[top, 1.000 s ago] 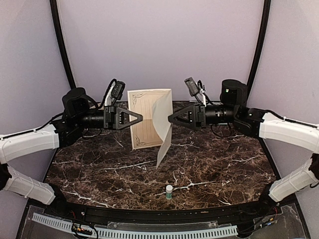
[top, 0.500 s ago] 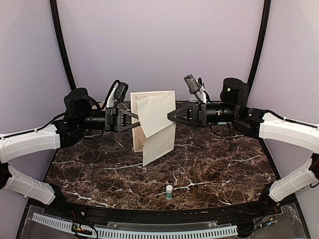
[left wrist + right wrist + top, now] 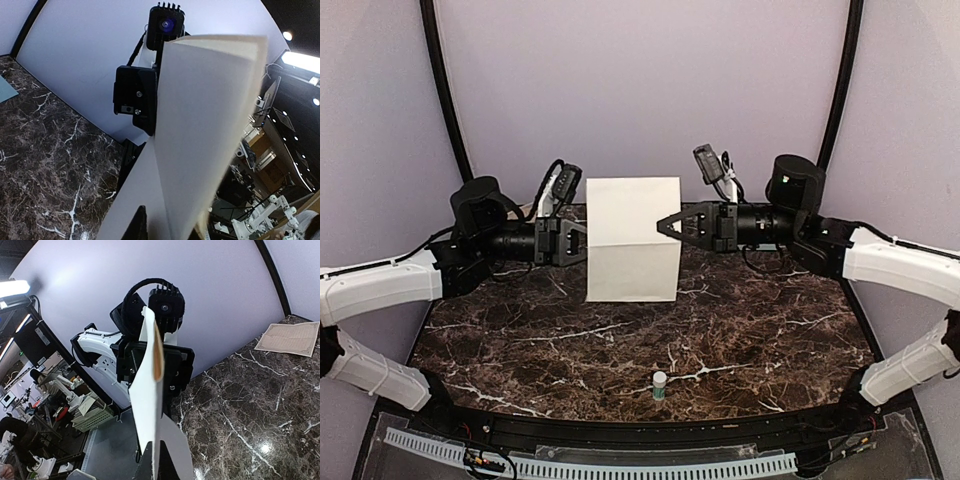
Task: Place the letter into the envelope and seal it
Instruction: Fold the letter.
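I'm on the folding step. The letter point(image 3: 632, 238) hangs folded above the counter point(image 3: 770, 335), with the right pincer point(image 3: 663, 224) clenched on its right edge. The left pincer point(image 3: 584, 243) is at its left edge, but I cannot tell if it grips. Only a teal corner of the envelope point(image 3: 5, 91) shows, lying on the counter. Next, I judge, the letter must go down to the envelope's mouth.

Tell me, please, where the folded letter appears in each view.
Top external: the folded letter stands upright at the centre.
Left wrist: the folded letter fills the centre and right, close up.
Right wrist: the folded letter is nearly edge-on, at the lower centre.
Shared landmark: the dark marble table.
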Controlling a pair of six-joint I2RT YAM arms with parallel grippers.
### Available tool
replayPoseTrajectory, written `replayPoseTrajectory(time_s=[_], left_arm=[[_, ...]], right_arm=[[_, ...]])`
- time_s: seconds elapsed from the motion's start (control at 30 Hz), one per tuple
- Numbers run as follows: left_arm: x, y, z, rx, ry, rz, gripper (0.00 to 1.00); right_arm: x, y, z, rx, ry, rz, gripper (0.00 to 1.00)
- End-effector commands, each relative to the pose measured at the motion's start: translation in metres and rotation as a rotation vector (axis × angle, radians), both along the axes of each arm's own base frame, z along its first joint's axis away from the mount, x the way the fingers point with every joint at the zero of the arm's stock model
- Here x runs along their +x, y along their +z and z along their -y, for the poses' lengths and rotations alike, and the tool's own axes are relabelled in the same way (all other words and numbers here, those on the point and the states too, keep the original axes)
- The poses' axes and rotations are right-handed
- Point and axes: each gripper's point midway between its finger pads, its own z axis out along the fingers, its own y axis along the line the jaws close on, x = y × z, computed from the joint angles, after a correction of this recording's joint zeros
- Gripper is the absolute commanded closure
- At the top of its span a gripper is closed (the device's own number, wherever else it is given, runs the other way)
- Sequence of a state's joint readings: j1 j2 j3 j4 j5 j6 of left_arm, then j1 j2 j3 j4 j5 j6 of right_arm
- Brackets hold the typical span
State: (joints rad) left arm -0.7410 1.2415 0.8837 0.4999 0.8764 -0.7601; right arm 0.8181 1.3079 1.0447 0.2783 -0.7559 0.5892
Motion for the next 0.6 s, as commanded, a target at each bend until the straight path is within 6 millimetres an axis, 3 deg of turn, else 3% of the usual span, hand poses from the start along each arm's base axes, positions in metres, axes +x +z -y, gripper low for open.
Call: replayPoseTrajectory(time_s=[0.0,0.13,0.3,0.43,0.57], left_arm=[[-0.004,0.029,-0.01,-0.061,0.06,0.105,0.68],[0.0,0.04,-0.025,-0.05,0.154,0.15,0.44],[0.003,0.05,-0.048,-0.053,0.246,0.172,0.24],[0.002,0.054,-0.054,-0.058,0.27,0.176,0.19],[0.006,0.046,-0.047,-0.048,0.254,0.146,0.17]], right_arm=[[0.003,0.019,0.01,0.043,-0.091,0.032,1.0],[0.009,0.018,0.017,0.026,-0.153,0.037,1.0],[0.014,0.017,0.025,0.011,-0.191,0.038,1.0],[0.009,0.02,0.026,0.02,-0.168,0.045,1.0],[0.001,0.025,0.023,0.034,-0.108,0.054,1.0]])
